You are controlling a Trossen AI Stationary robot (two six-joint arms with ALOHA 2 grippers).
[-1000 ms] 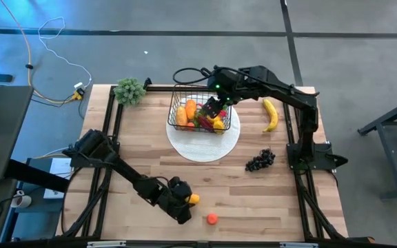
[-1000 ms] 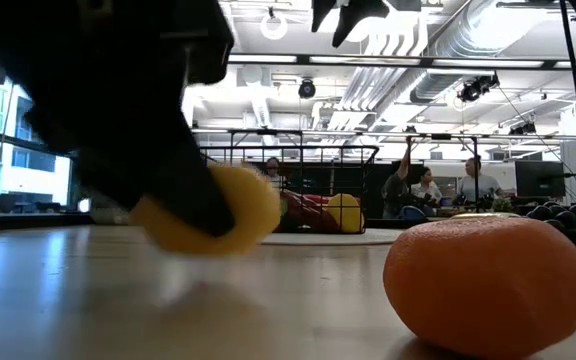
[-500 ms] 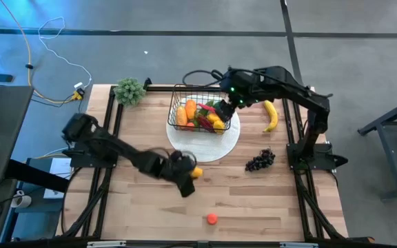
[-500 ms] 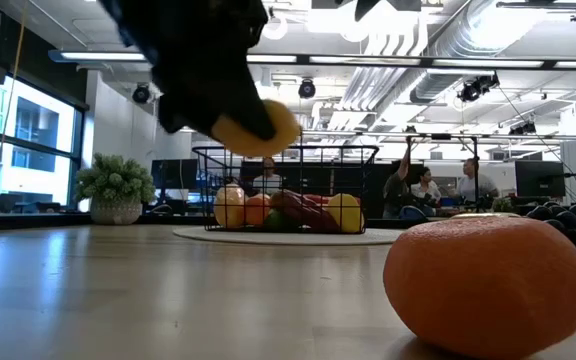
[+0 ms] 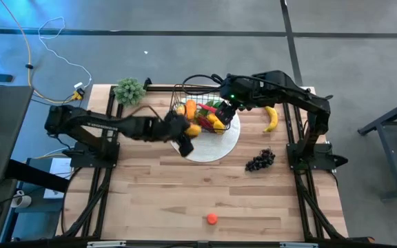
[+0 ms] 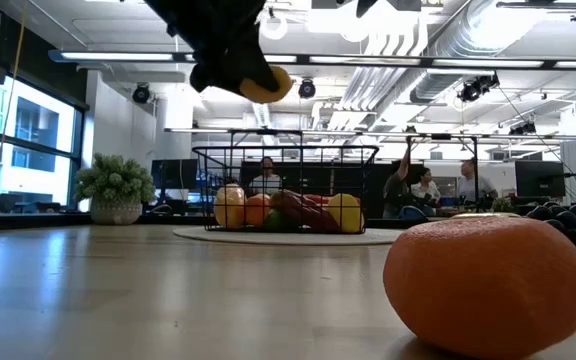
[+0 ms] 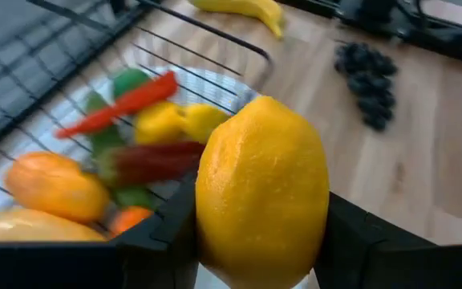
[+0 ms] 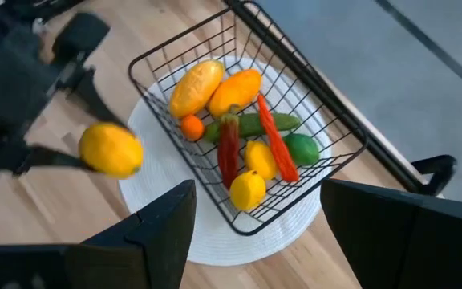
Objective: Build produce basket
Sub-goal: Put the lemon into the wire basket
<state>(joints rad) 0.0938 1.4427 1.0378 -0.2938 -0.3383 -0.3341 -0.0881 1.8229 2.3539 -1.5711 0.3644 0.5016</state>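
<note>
The black wire basket [image 5: 200, 109] stands on a round white plate [image 5: 219, 146] and holds produce: mango, cucumber, chilli, lemons [image 8: 243, 136]. My left gripper [image 5: 189, 133] is shut on a yellow lemon [image 7: 263, 201], which hangs in the air beside the basket's near left corner [image 8: 111, 148]. My right gripper [image 8: 279, 241] hovers open over the basket's right side [image 5: 223, 110], with nothing between its fingers. A banana [image 5: 271, 115] and dark grapes [image 5: 260, 160] lie on the table to the right of the plate. My left gripper pinches the lemon by its two long sides [image 7: 208, 217] between its two fingers [image 7: 167, 237]. The fingers slant down from the table's left side. The lemon is lifted clear, well above the tabletop [image 6: 268, 85] and above the plate's left edge.
A small orange fruit [image 5: 212, 219] lies near the table's front edge, large in the low view [image 6: 488, 285]. A green potted plant [image 5: 129, 90] stands at the far left corner. Bare wood lies between the plate and the front edge.
My left gripper has risen from near the table's front edge and swung toward the far edge, up to the basket. It has carried the lemon off the table into the air. My right gripper has drawn slightly toward the right over the basket.
</note>
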